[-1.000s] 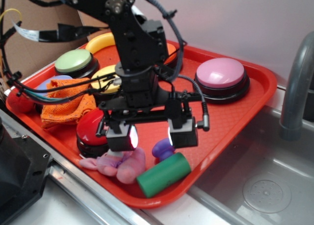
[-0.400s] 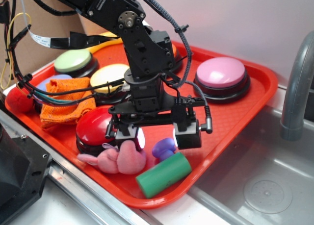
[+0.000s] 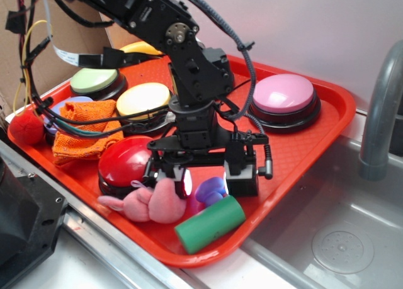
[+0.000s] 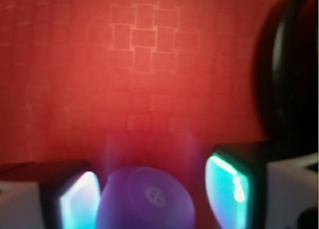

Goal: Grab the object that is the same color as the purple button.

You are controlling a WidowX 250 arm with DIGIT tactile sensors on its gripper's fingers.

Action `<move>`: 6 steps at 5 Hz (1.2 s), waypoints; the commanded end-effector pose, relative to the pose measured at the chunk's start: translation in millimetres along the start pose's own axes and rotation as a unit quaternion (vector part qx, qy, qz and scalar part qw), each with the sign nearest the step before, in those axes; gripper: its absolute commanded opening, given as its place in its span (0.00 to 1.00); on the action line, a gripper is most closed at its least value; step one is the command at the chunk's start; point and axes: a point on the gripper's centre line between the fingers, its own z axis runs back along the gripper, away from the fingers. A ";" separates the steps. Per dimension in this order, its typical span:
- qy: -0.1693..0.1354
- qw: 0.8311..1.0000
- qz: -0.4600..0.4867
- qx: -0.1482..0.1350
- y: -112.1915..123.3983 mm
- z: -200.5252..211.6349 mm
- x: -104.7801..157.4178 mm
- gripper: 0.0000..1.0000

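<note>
Nearest me, green cylinder [image 3: 210, 223] and pink plush [image 3: 157, 201] lie at the tray's [image 3: 327, 122] front edge. Just behind, purple toy [image 3: 211, 189] sits between my claw's [image 3: 210, 179] spread fingers; wrist view shows gaps both sides, nothing gripped. I judge closing suffices. Back right: the pink button [image 3: 283, 94]

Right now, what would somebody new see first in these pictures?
First, the black robot arm reaching down over the red tray, its open gripper straddling a small purple toy near the front edge. Beside it lie a pink plush animal and a green cylinder. A big pink button sits at the back right.
</note>
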 end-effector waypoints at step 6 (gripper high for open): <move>-0.025 0.977 -0.212 0.015 19.2 148.5 71.7 0.00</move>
